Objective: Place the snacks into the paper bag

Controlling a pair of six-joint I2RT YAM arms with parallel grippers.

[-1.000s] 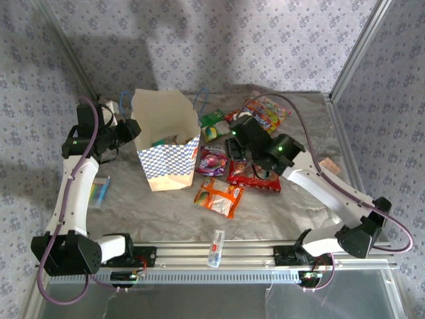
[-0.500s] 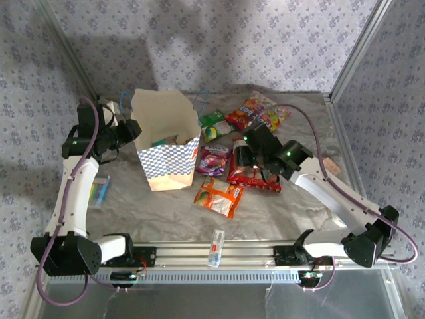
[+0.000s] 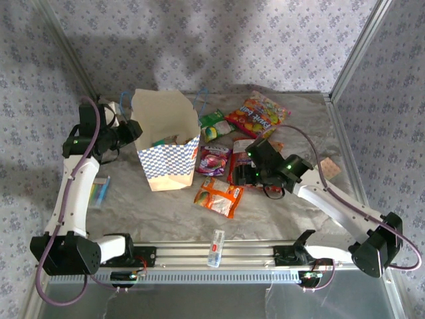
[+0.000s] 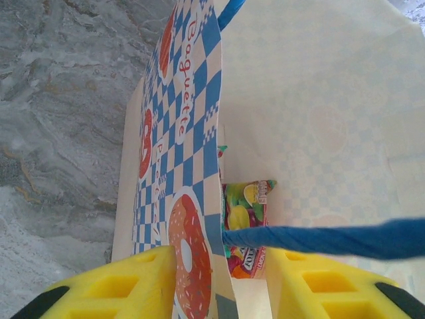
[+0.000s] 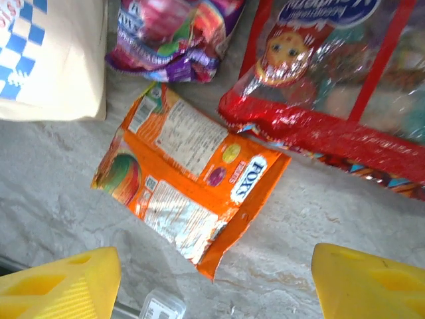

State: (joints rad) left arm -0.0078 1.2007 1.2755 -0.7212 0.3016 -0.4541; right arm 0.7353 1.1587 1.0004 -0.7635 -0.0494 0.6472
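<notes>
- The paper bag (image 3: 168, 146) stands upright on the left half of the grey marbled surface (image 3: 159, 212), mouth open to the top.
- In the left wrist view its blue-and-white checkered band carries "Baguette" in red letters on a white patch, with red-orange ovals beside it.
- The left tool (image 4: 222, 286) is at the bag's left rim with its jaws part-way open. The bag wall stands between its yellow fingers (image 4: 133, 286), and a gap shows between the wall and the inner finger.
- A blue cord handle (image 4: 332, 239) crosses in front of the inner finger.
- One fruit-print packet (image 4: 244, 219) lies down inside the bag; its lettering is too cut off to read.
- The right tool (image 5: 212, 279) hangs just right of the bag, jaws spread wide and holding nothing, above the orange packet (image 5: 189, 183).
- The orange packet lies flat near the bag's base and reads "FOXS" in a white-edged blue oval, with small unreadable print on white panels.
- The red packet (image 5: 332, 100) lies just beside it and shows a cartoon face; the white lettering above is cropped.
- The purple packet (image 5: 172, 40) lies touching the bag's side; its print is illegible.
- Farther back lie two green packets (image 3: 214, 125) and a red-orange fruit packet (image 3: 257, 114), its blue lettering too small to read.
- A clear tube (image 3: 216, 247) with a red label lies at the near edge.
</notes>
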